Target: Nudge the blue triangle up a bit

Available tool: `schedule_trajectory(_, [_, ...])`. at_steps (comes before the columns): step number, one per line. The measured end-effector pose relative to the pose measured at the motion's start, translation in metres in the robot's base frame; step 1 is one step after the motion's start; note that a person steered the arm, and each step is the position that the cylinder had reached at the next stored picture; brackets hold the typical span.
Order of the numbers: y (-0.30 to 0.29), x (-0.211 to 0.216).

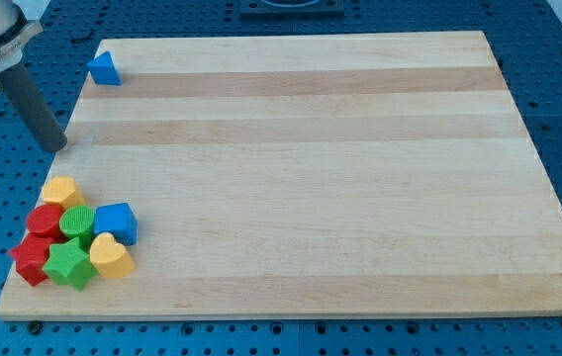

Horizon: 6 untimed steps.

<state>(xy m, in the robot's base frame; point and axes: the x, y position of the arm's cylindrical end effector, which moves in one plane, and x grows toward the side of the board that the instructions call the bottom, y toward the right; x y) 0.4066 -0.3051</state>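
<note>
The blue triangle (104, 68) sits near the top left corner of the wooden board (301, 178). It lies flat on the wood, close to the board's left edge and just under its top edge. Nothing touches it.

The arm has no claw at all, so there is nothing to open or close. It ends in a dark rod, and the rod leans in from the view's top left. The rod's tip (58, 146) rests right at the left edge of the board. From the blue triangle, the tip is at about 7 o'clock, well apart from it. There is bare wood between the two.

All the other blocks are bunched together in the bottom left corner. From the tip, this bunch is at about 6 o'clock, and the tip does not touch it. A yellow block (61, 191) is at the top of the bunch. Under it is a red block (46, 222) with a green block (77, 224) beside it. A blue block (116, 222) sits at 3 o'clock from the green one. Along the bottom there is a red star (31, 259), a green star (68, 265) and a yellow heart (110, 256). These blocks press up against each other.
</note>
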Motion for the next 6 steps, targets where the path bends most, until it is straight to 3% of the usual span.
schedule_trajectory(1, [0.011, -0.005])
schedule_trajectory(2, [0.0, -0.058])
schedule_trajectory(6, [0.001, -0.082])
